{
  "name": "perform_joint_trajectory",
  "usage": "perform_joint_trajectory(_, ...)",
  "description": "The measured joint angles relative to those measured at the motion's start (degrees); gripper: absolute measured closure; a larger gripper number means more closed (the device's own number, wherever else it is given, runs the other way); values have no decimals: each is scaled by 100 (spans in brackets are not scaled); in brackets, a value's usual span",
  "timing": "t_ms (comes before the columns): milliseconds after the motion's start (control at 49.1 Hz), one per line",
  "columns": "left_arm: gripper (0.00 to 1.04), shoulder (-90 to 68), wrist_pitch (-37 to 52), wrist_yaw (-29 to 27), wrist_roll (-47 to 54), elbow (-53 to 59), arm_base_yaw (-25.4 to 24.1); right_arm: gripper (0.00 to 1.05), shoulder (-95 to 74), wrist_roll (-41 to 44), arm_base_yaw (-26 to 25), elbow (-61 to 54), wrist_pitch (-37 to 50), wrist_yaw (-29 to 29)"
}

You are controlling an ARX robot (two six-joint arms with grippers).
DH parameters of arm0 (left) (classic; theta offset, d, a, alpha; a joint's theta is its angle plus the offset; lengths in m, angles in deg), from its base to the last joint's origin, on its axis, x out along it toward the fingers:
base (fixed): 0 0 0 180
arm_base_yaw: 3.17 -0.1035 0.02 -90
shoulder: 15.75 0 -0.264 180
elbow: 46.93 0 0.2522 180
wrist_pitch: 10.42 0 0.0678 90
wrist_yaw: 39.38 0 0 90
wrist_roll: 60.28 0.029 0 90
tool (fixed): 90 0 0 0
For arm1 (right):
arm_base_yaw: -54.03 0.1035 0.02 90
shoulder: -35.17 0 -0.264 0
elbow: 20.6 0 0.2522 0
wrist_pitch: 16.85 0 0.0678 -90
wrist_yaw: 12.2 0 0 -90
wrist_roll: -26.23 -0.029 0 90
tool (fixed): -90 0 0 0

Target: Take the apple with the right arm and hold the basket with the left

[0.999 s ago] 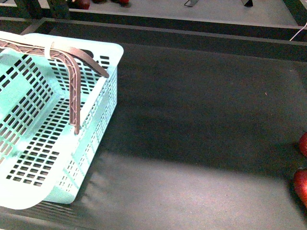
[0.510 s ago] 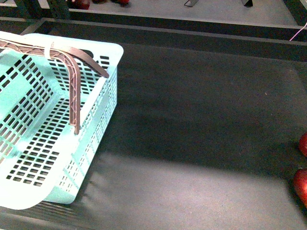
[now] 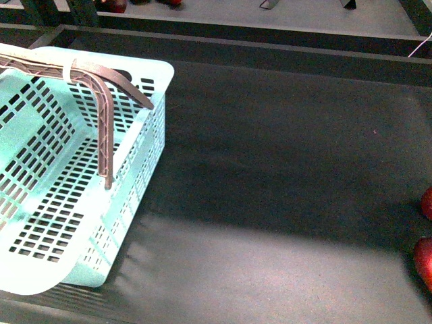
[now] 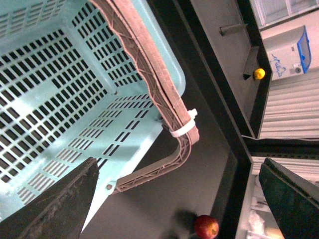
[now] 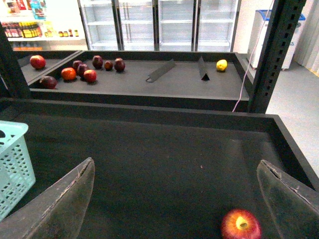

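The turquoise slotted basket (image 3: 67, 169) stands at the left of the dark table, its brown handle (image 3: 104, 115) raised. My left gripper (image 4: 174, 209) hovers open above the basket's edge (image 4: 60, 99) and handle (image 4: 164, 114), holding nothing. A small red apple (image 5: 240, 225) with a yellowish top lies on the table at the right, close to one finger of my open right gripper (image 5: 174, 204), which hangs above the table. The left wrist view also shows the apple (image 4: 206, 226), beyond the basket. In the front view, two red apples (image 3: 424, 260) are cut off by the right edge and neither arm shows.
The table has a raised dark rim (image 5: 149, 112). Behind it a shelf (image 5: 124, 82) carries several dark red apples (image 5: 89, 75), a lemon (image 5: 222, 64) and two metal dividers. A black post (image 5: 269, 55) stands at the back right corner.
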Motion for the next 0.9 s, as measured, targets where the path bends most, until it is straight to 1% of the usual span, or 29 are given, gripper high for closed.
perform_joint_trajectory(143, 7, -1106, 391, -9, -848, -417, -94, 9, -2, 0, 0, 0, 0, 0)
perform_joint_trajectory(347, 7, -2319, 498, -162, -1394, -1143, -190, 9, -2, 0, 0, 0, 0, 0)
perform_joint_trajectory(612, 7, -3392, 507, -247, -1480, -2017, -190, 9, 0, 0, 0, 0, -2, 0)
perform_joint_trajectory(897, 7, -3923, 444, -291, -1521, -2310, -190, 9, 0, 0, 2, 0, -2, 0)
